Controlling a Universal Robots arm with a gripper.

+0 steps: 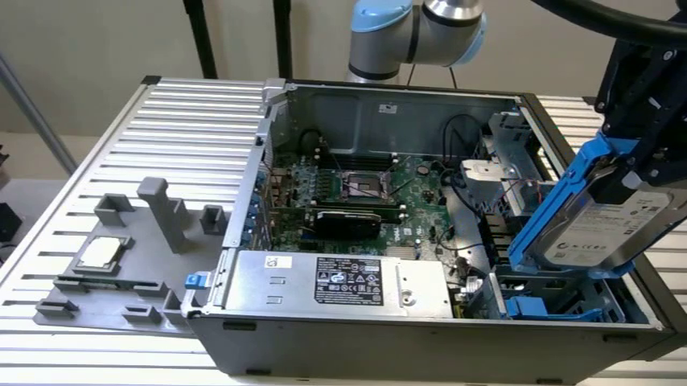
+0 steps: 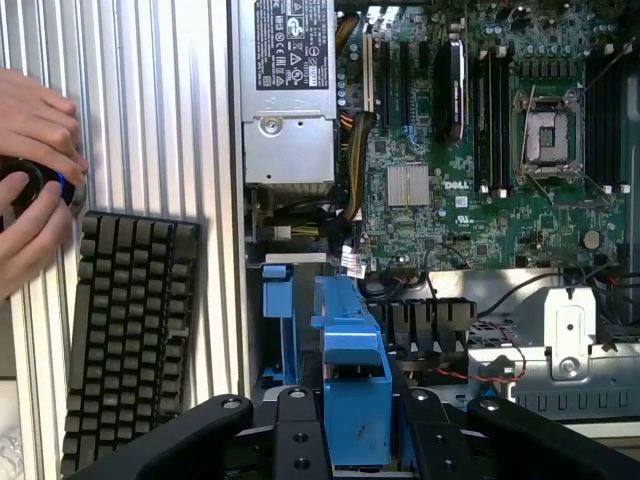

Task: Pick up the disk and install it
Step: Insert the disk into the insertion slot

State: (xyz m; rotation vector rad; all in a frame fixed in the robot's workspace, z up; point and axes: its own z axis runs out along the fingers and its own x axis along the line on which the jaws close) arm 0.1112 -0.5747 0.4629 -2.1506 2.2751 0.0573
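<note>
The claw (image 1: 642, 173) is clamped on the disk (image 1: 606, 229), which hangs tilted beneath it. Below the claw lies the open case (image 1: 408, 342), its drive bay (image 1: 542, 301) under the disk.

Disk (image 1: 612, 229): silver-grey metal, blue plastic frame (image 1: 558, 201); table (image 1: 193, 112): ribbed matt metal.
</note>
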